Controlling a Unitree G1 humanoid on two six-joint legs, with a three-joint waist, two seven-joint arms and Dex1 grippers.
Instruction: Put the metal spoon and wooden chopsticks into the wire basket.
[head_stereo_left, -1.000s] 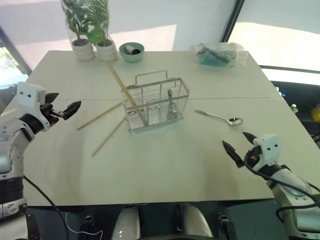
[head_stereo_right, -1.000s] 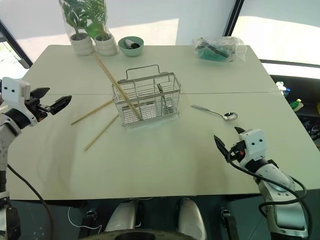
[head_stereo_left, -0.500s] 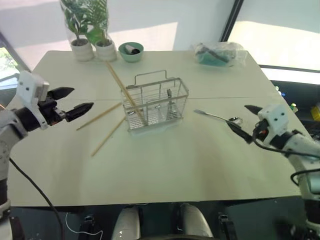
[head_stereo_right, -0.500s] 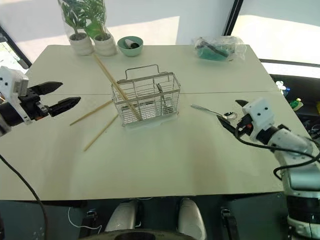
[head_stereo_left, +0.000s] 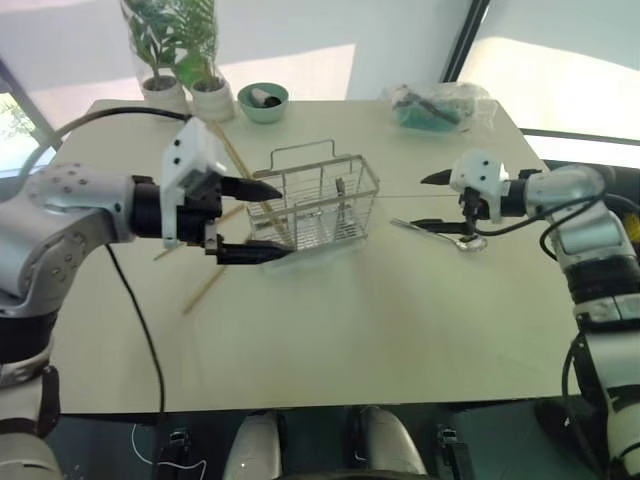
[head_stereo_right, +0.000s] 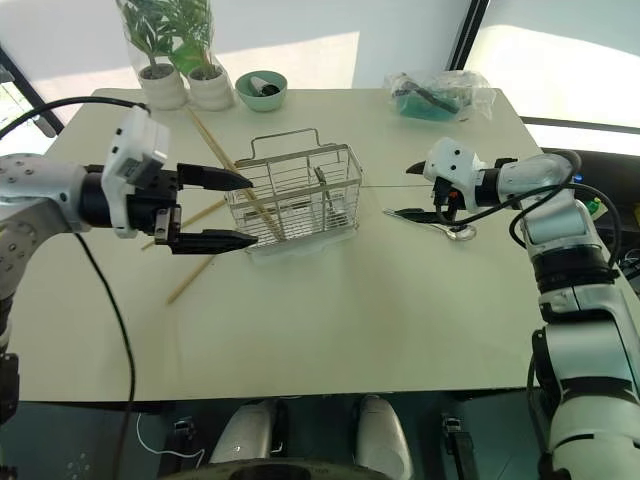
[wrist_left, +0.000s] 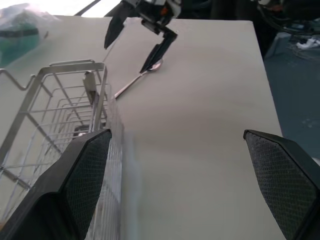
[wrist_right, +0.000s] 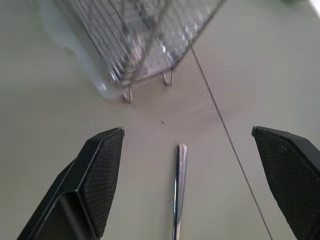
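The wire basket (head_stereo_left: 318, 205) stands mid-table, with two of the wooden chopsticks (head_stereo_left: 232, 155) leaning out of it toward the plants. Another chopstick (head_stereo_left: 203, 292) lies flat to its left, and a fourth is partly hidden behind my left hand. My left gripper (head_stereo_left: 283, 220) hangs open just left of the basket, its fingers pointing at the basket's side. The metal spoon (head_stereo_left: 442, 234) lies right of the basket. My right gripper (head_stereo_left: 422, 204) is open above the spoon's handle (wrist_right: 178, 190), which lies between its fingers in the right wrist view. Nothing is held.
Two potted plants (head_stereo_left: 185, 60) and a green bowl (head_stereo_left: 263, 102) stand at the table's far left edge. A plastic bag (head_stereo_left: 440, 105) lies at the far right. A seam crosses the table (head_stereo_left: 350, 340) behind the basket.
My left gripper has swung right and up from the table's left side to the basket. My right gripper has moved forward from the near right edge to above the spoon. Both stayed open.
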